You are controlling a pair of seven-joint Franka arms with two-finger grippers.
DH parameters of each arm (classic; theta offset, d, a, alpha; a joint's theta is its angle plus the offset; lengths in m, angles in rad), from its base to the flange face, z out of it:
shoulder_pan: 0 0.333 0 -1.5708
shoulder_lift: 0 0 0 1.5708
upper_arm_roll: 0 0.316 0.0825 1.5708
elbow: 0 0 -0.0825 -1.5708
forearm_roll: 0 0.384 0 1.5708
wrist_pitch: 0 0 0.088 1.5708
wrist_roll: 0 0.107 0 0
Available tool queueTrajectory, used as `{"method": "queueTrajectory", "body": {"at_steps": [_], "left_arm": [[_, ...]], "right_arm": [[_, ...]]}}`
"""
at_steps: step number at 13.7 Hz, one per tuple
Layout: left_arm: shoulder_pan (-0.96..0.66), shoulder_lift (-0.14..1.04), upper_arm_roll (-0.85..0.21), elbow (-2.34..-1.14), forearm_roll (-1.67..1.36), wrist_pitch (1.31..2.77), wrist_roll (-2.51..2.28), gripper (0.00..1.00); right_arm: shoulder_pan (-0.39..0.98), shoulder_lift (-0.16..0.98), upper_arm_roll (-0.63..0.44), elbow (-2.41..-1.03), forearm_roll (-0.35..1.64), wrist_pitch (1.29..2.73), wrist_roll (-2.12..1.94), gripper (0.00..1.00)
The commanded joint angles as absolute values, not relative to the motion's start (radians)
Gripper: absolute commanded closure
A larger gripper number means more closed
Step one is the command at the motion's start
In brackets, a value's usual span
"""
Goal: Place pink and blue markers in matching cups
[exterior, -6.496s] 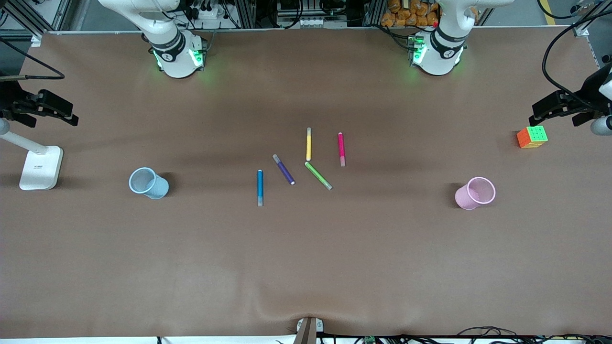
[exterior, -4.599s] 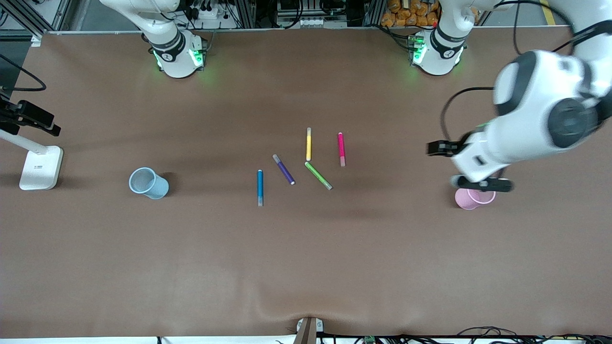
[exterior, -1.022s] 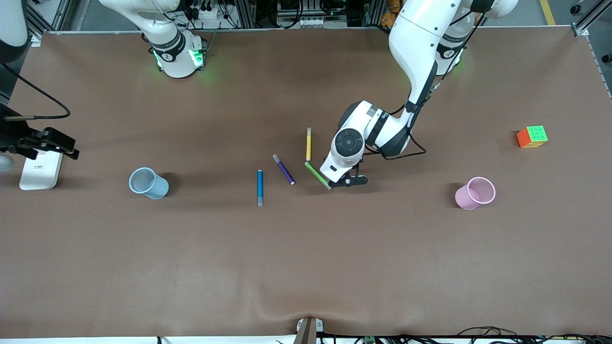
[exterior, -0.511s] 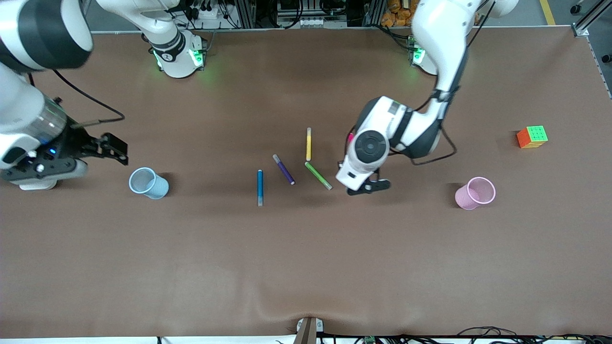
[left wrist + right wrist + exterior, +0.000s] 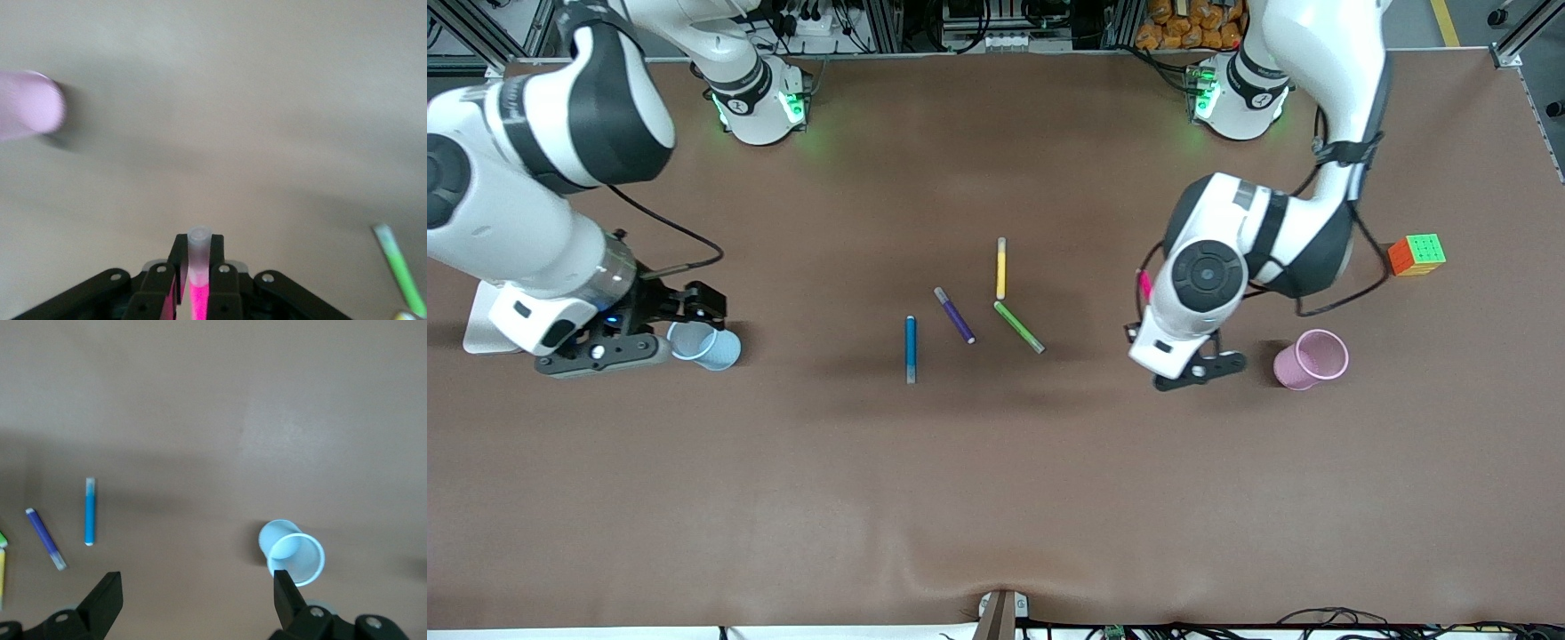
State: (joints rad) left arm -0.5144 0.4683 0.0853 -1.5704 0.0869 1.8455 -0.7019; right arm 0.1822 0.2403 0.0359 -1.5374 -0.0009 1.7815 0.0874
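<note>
Left tool (image 5: 194, 280) clamps pink marker (image 5: 197, 267) lengthwise along its fingers; right tool (image 5: 193, 597) gapes wide.

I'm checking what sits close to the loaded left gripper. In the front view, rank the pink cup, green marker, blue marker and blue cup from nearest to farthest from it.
From the left gripper, shut on the pink marker:
1. pink cup, beside it, toward the left arm's end.
2. green marker, mid-table.
3. blue marker, next toward the right arm's end.
4. blue cup, under the open right gripper.

We no longer see the pink marker (image 5: 198, 280) on the worktop: the left hand (image 5: 198, 257), now closed on it, carries it toward the pink cup (image 5: 1309, 359). The right hand (image 5: 193, 593) comes in over the blue cup (image 5: 704, 346), fingers apart.
</note>
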Motion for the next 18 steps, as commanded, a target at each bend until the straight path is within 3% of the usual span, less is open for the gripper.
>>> {"method": "queueTrajectory", "body": {"at_steps": [1,13,18], "left_arm": [[-0.479,0.433,0.08,-1.569,0.191,1.821,-0.704,1.0],[-0.429,0.425,0.118,-1.562,0.599,1.758,-0.885,1.0],[-0.422,0.48,0.118,-1.601,0.802,1.848,-1.069,1.0]], "right_arm": [[0.222,0.253,0.031,-1.513,-0.029,1.804,0.187,0.0],[0.267,0.268,0.029,-1.514,-0.06,1.813,0.193,0.0],[0.276,0.27,0.029,-1.517,-0.104,1.809,0.193,0.0]]}}
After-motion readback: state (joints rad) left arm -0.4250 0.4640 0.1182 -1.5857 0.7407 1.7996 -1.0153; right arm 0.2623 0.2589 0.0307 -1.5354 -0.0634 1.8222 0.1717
